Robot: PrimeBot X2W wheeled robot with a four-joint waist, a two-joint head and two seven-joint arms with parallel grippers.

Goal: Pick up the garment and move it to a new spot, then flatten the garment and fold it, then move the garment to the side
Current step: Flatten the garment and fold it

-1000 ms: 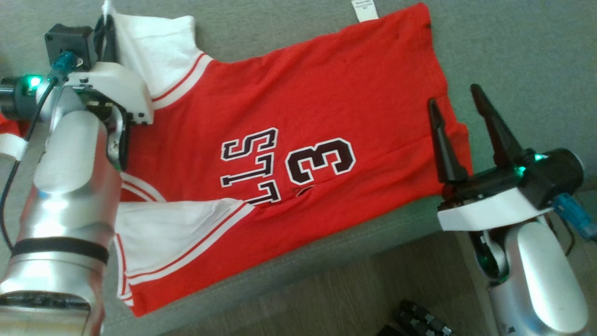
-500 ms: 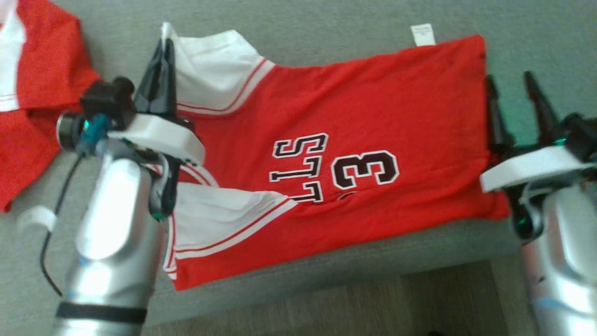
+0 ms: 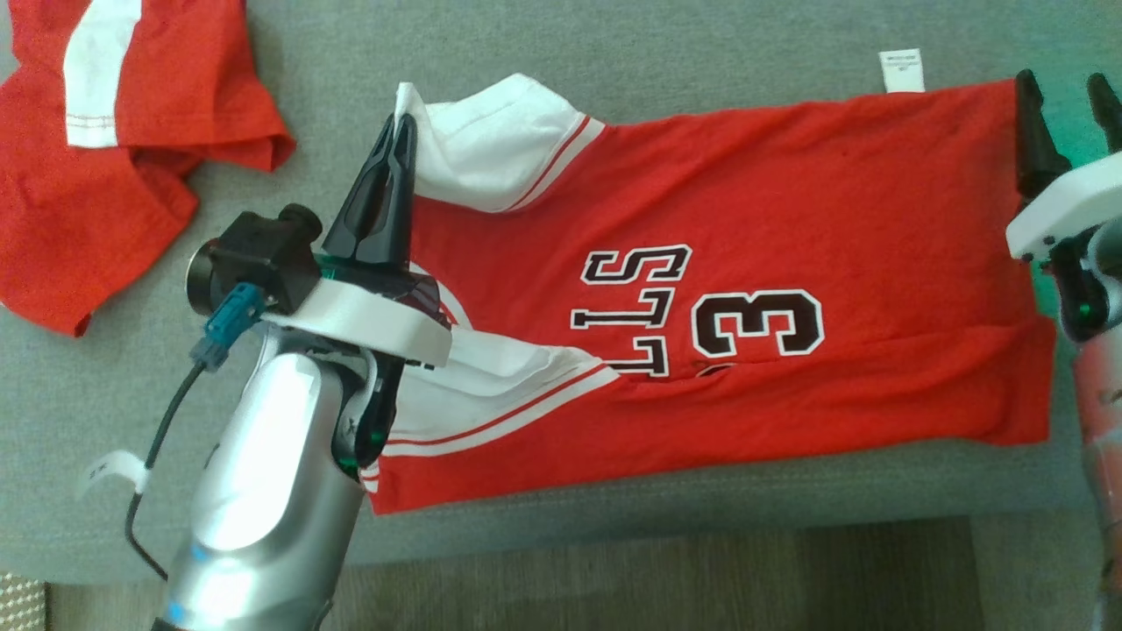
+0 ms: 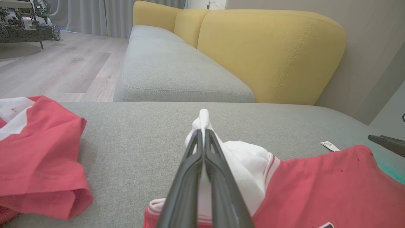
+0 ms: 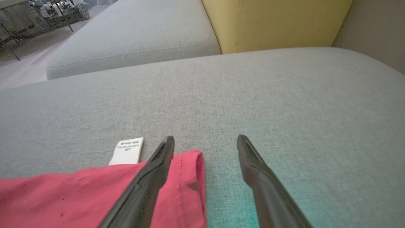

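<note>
We note the garment (image 3: 745,263), a red jersey with white sleeves and dark lettering beside a "3", lying spread on the grey seat cushion (image 3: 614,44). Its lower side runs along the cushion's front edge. In the head view the sleeves point left and the hem points right. The upper white sleeve (image 3: 491,149) is bunched and lifted at its outer edge. There the left gripper (image 3: 399,131) has its two dark fingers pressed together on the cloth. In the left wrist view a small tuft of white fabric sticks out past the fingertips. The lower sleeve lies folded flat across the jersey's front. At the far hem corner the right gripper (image 5: 205,141) stands with its fingers spread apart and nothing between them. One finger is over the red hem and the other over bare cushion. We cannot tell whether either finger touches the fabric. A small white care label (image 5: 126,151) lies on the cushion just beside that hem corner. A second red-and-white garment (image 3: 114,149) sits crumpled on the same cushion, well apart from the jersey on the left. Behind the seat rises a yellow backrest (image 4: 269,53), and wooden floor (image 3: 657,578) shows in front of the cushion.
</note>
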